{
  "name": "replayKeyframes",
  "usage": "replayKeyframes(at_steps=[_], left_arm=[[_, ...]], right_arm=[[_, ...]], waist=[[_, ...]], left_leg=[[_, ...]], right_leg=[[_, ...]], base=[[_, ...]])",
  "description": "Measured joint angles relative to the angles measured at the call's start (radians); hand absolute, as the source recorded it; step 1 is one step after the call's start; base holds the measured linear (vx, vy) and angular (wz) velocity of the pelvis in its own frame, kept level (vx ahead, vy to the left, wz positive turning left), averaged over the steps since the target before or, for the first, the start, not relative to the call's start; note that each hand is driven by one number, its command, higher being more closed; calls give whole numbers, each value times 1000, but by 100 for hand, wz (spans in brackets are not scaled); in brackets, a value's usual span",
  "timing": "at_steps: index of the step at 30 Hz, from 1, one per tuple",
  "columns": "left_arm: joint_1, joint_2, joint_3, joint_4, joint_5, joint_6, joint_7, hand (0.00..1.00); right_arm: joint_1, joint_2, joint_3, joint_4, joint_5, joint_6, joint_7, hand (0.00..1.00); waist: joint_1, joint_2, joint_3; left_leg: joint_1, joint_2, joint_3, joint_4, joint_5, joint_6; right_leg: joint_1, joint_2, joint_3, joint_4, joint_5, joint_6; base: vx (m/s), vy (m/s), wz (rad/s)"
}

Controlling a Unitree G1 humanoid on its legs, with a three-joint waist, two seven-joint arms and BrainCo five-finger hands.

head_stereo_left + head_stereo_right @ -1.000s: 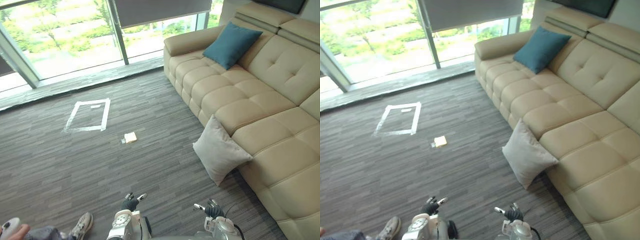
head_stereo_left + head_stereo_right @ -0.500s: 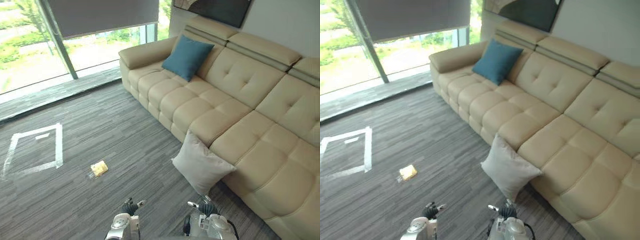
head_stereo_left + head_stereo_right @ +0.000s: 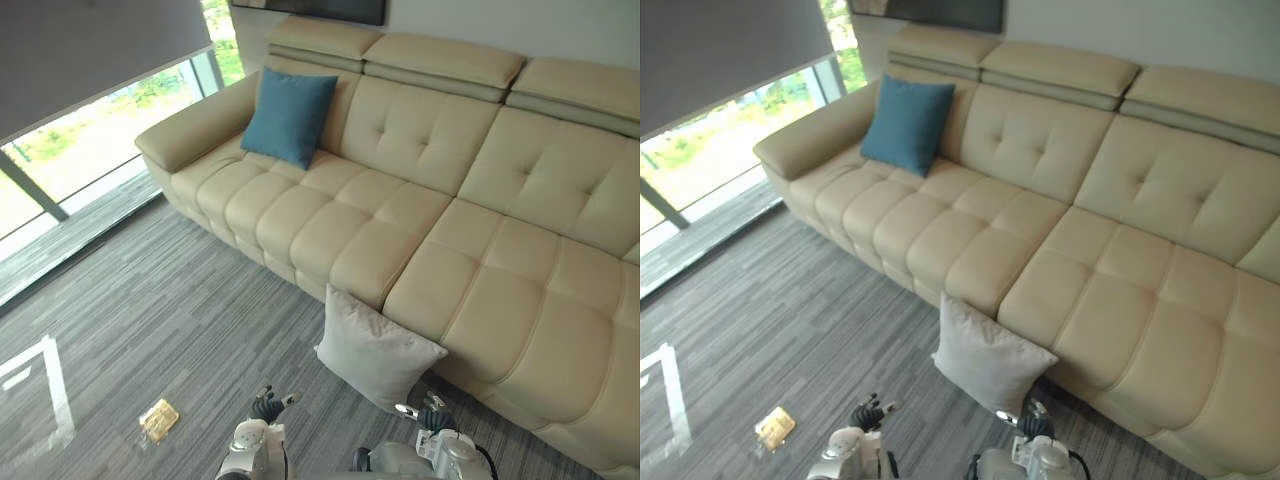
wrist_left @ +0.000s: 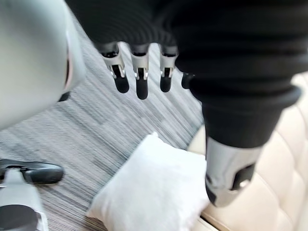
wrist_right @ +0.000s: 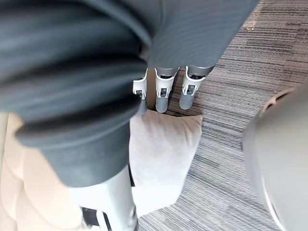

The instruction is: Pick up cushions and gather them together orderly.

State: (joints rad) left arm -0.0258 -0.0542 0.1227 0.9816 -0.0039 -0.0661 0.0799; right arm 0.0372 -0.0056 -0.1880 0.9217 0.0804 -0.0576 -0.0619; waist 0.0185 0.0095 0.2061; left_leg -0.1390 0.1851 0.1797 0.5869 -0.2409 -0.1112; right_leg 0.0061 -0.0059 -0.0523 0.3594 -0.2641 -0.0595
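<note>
Left of your left hand, a small flat yellow object lies on the grey carpet. The wrist view shows that hand's fingers straight, holding nothing. A light grey square fabric cushion stands just ahead between both hands, against the beige leather sofa. Your right hand is relaxed, its fingers straight. The eye views add a teal square cushion far ahead of the left hand, on the sofa.

Bottom edge of frame: left hand just left of centre, right hand right of centre, both low and level. On each, fingers hang straight in a row. Thumb stands apart, relaxed.
</note>
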Motion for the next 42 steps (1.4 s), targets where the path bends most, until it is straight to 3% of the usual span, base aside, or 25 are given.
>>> replayKeyframes(at_steps=[3,4,5,6,7,9,10,12,14,15,17,18,19,20,24,31,35,36,42], left_arm=[[0,0,1,8,0,-10,3,0],[-1,-4,1,16,0,-10,3,0],[-4,2,1,18,0,-10,3,0],[-3,11,8,36,0,-9,5,0],[-2,18,7,50,0,-10,5,0],[-3,21,5,52,0,-9,4,0],[-1,21,6,55,0,-9,4,0],[-1,22,6,68,-1,-9,4,0],[-1,25,6,71,-2,-9,5,0],[2,26,7,73,-8,-9,5,0],[5,29,15,75,-20,-9,5,0],[5,34,17,82,-19,-8,5,0],[2,33,17,85,-19,-8,5,0],[-4,27,17,92,-20,-7,5,0],[7,0,45,111,-26,-8,0,0],[27,-1,117,91,-78,-9,5,0],[31,11,136,88,-78,-9,6,0],[97,44,165,85,-77,-8,17,0],[97,44,165,85,-77,-8,17,0]], right_arm=[[2,-3,18,1,0,-3,-7,0],[7,-7,34,9,0,-3,-9,0],[5,-3,39,18,0,-2,-10,0],[16,7,53,20,0,-2,-9,0],[23,24,54,22,0,-2,-8,0],[18,31,54,34,0,-2,-8,0],[13,36,54,37,-1,-3,-5,0],[6,37,53,36,-2,-3,-1,0],[3,37,55,36,-3,-3,2,0],[3,36,56,37,-3,-3,2,0],[1,35,54,42,-3,-3,1,0],[1,35,53,50,-3,-3,0,0],[-1,32,50,56,-3,-3,-1,0],[-5,25,30,59,-3,-2,0,0],[1,-12,-1,81,-2,-2,-2,0],[20,-15,-47,85,8,-2,-11,0],[31,-14,-68,86,9,-1,-19,0],[67,-24,-104,96,10,-1,-18,0],[67,-24,-104,96,10,-1,-18,0]], waist=[[13,2,-10],[13,5,-23],[15,-8,-27],[18,-44,-52],[20,-60,-60],[22,-67,-65],[29,-64,-65],[32,-59,-61],[35,-53,-61],[35,-48,-63],[36,-44,-65],[36,-54,-70],[36,-52,-70],[35,-23,-78],[34,22,-98],[33,11,-106],[34,-3,-108],[32,1,-98],[33,0,-98]], left_leg=[[2,-74,-168,-239,41,24],[12,-80,-199,-267,124,-11],[21,-84,-174,-261,117,-4],[41,-96,-114,-266,99,19],[63,-109,-70,-272,88,36],[93,-115,-38,-283,78,51],[146,-121,5,-321,68,67],[199,-125,43,-364,64,75],[250,-124,80,-398,63,76],[275,-119,103,-427,63,76],[285,-106,118,-443,63,61],[279,-108,114,-441,61,44],[279,-104,106,-442,62,40],[279,-85,107,-447,72,26],[321,-50,96,-492,96,11],[341,-56,58,-534,107,5],[328,-74,59,-533,109,8],[331,-95,22,-544,115,21],[330,-95,22,-545,115,21]], right_leg=[[0,8,115,18,-24,40],[-8,15,153,46,-44,74],[-5,7,170,53,-52,85],[-5,-19,201,55,-46,98],[-7,-42,220,57,-33,120],[-7,-52,229,73,-20,143],[-47,-56,231,168,5,182],[-122,-67,201,320,45,198],[-159,-112,103,391,30,177],[-162,-164,-1,370,18,154],[-153,-204,-110,247,31,128],[-132,-201,-124,133,76,109],[-112,-193,-127,100,65,111],[-77,-158,-138,23,64,110],[-10,-107,-152,-53,71,98],[21,-94,-159,-117,99,103],[34,-104,-152,-177,147,117],[85,-108,-162,-295,216,127],[85,-108,-162,-295,216,127]], base=[[352,277,-149],[298,265,-109],[426,386,-114],[294,297,-95],[330,348,-92],[149,209,-64],[117,185,-59],[73,150,-66],[25,79,-56],[-4,27,-48],[33,-55,-38],[70,-107,-12],[156,-218,-9],[115,-146,-9],[103,-151,-4],[-10,-10,7],[-30,70,-3],[0,0,0],[0,0,0]])
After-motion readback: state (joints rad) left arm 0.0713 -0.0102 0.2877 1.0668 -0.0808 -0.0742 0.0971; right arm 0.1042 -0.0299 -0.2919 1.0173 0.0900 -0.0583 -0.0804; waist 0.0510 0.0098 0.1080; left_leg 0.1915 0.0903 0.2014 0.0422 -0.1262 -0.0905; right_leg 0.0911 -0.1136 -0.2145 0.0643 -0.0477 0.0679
